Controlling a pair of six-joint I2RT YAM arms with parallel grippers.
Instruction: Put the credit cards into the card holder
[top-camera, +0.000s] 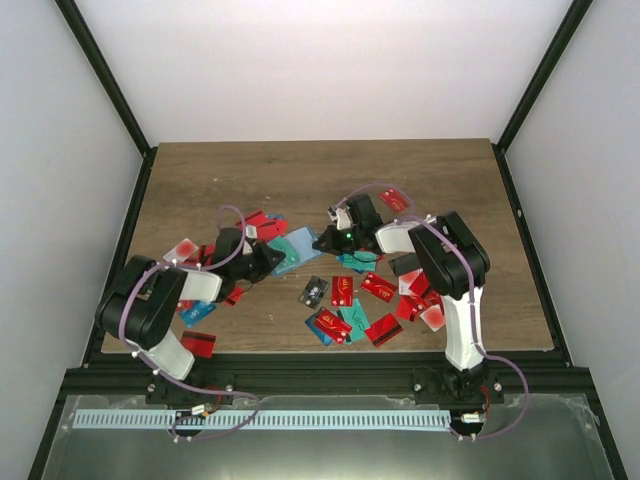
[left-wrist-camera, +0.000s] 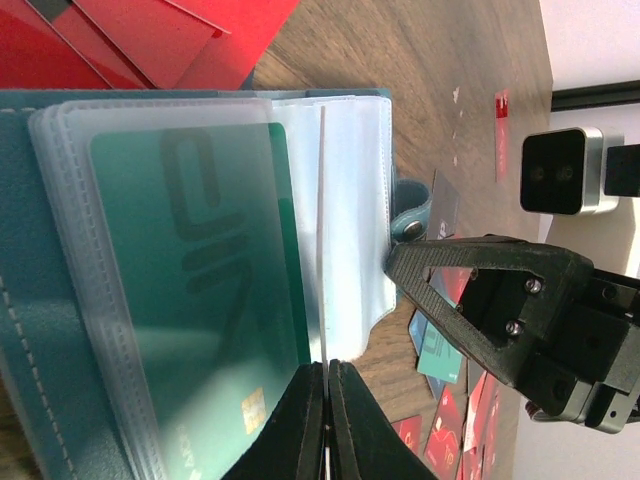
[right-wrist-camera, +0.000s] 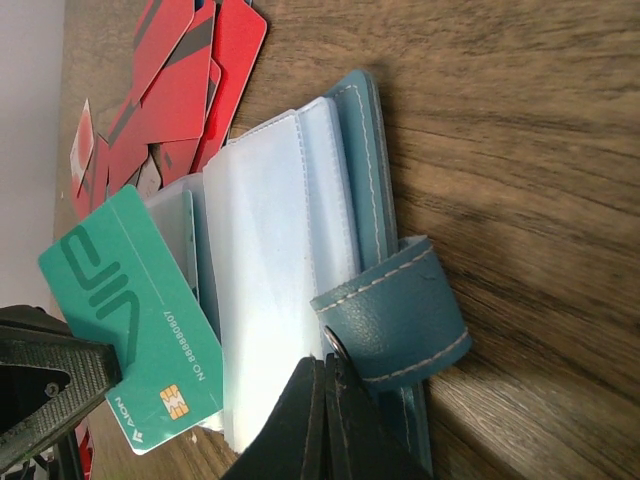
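The teal card holder (top-camera: 297, 247) lies open between the two arms, its clear sleeves fanned out (right-wrist-camera: 265, 250). A green VIP card (left-wrist-camera: 200, 300) sits partly in a sleeve and sticks out at one side (right-wrist-camera: 130, 300). My left gripper (left-wrist-camera: 327, 368) is shut on the edge of another green VIP card, which stands upright. My right gripper (right-wrist-camera: 325, 362) is shut on the holder's edge beside the snap strap (right-wrist-camera: 395, 320). Loose credit cards, mostly red, lie scattered in front (top-camera: 380, 288) and behind (top-camera: 265, 225).
Red cards are heaped by the holder's far side (right-wrist-camera: 180, 80). A black card (top-camera: 314, 291) and teal cards (top-camera: 352, 318) lie among the front pile. More cards rest near the left arm (top-camera: 198, 343). Black frame posts (top-camera: 520, 110) border the wooden table.
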